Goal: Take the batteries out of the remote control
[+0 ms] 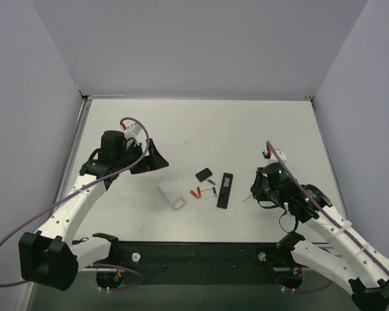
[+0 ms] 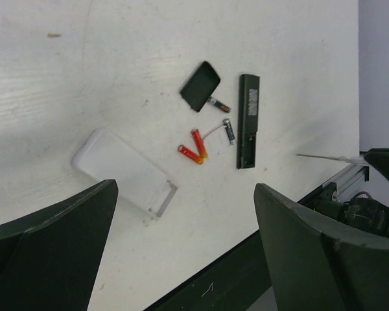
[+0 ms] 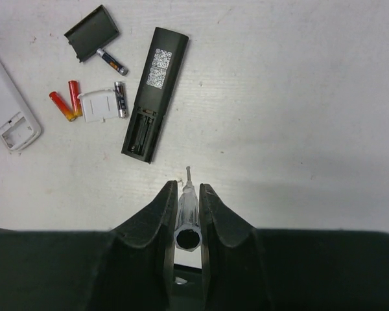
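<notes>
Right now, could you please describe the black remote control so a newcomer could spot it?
On the white table, look toward the near edge, midway across. The slim black rectangular remote control lies rightmost among the loose parts there: the longest black piece, with a white label and an open battery bay.

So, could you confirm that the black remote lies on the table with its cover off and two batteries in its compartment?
Not quite: the black remote lies on the table with its cover off, but its compartment is empty, as the right wrist view shows. The batteries lie loose beside it.
</notes>
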Robot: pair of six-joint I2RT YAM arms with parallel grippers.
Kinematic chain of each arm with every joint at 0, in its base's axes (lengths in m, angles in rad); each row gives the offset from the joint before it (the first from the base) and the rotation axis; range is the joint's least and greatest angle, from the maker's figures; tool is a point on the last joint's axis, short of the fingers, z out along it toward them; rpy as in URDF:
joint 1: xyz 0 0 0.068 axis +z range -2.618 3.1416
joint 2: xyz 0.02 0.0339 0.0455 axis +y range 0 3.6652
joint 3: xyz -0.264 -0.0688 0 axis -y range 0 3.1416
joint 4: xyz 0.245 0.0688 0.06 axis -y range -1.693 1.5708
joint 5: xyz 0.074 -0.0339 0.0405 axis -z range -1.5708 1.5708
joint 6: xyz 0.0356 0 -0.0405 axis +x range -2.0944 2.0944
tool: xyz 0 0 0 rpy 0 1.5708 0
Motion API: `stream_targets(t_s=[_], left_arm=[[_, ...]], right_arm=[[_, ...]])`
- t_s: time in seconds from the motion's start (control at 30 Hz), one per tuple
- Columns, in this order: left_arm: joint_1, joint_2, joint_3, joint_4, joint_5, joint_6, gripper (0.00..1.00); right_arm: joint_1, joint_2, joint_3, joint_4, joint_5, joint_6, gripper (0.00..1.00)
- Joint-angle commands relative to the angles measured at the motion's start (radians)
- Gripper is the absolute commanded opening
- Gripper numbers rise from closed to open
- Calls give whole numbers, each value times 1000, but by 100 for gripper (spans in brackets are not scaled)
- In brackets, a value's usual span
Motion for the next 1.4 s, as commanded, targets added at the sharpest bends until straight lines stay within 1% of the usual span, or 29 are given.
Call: stream_targets(t_s=[0.0,0.1,0.13,0.17,0.2,0.23,0.27,0.33,0.37,0.43,0.47,0.53,0.57,0.67,0.8,0.83,0.9,0.93,1.0,1.23,1.33,1.37], left_arm=[[102,-16,-79,3,179,93,98],[121,-44,-98,15,211,99,97],[121,-53,-101,21,217,99,97],[121,-68,-102,29,221,101,97],[121,-73,-105,34,239,109,97],[121,-78,-111,34,253,110,97],[121,-81,-118,43,263,112,98],[121,-82,-124,53,277,102,97],[121,-81,-124,54,279,102,97],[122,-82,-119,47,276,105,97],[122,-82,-119,47,277,106,97],[126,-92,-121,50,276,106,97],[126,-95,-124,52,282,106,97],[126,-101,-130,61,288,104,97],[126,-99,-133,61,296,102,97],[127,-99,-133,64,296,102,98],[127,-101,-133,66,294,101,97],[126,-98,-135,66,294,102,97],[127,-93,-133,66,294,101,97],[127,-99,-135,69,296,101,97],[127,-105,-135,72,297,99,98],[127,-105,-135,75,302,101,97]], right_arm=[[-74,145,117,-115,-150,-17,3],[-192,243,134,-110,-287,-108,5],[-232,271,137,-107,-378,-126,6],[-316,298,150,-99,-434,-147,7],[-350,355,156,-92,-485,-154,8],[-381,384,162,-76,-593,-161,10],[-431,447,173,-70,-638,-169,11],[-462,521,220,-69,-706,-195,13],[-481,596,237,-67,-729,-201,14],[-495,676,292,-72,-746,-204,15],[-502,746,308,-70,-741,-207,15],[-509,812,354,-76,-712,-204,17],[-512,875,371,-76,-696,-206,17],[-535,992,429,-90,-688,-215,17],[-542,1086,502,-119,-675,-229,18],[-542,1096,515,-130,-669,-231,22],[-544,1106,535,-133,-633,-218,28],[-544,1104,539,-139,-611,-215,34],[-542,1090,542,-141,-599,-214,37],[-541,1006,547,-142,-577,-195,39],[-524,951,527,-142,-565,-186,39],[-515,910,521,-144,-541,-185,40]])
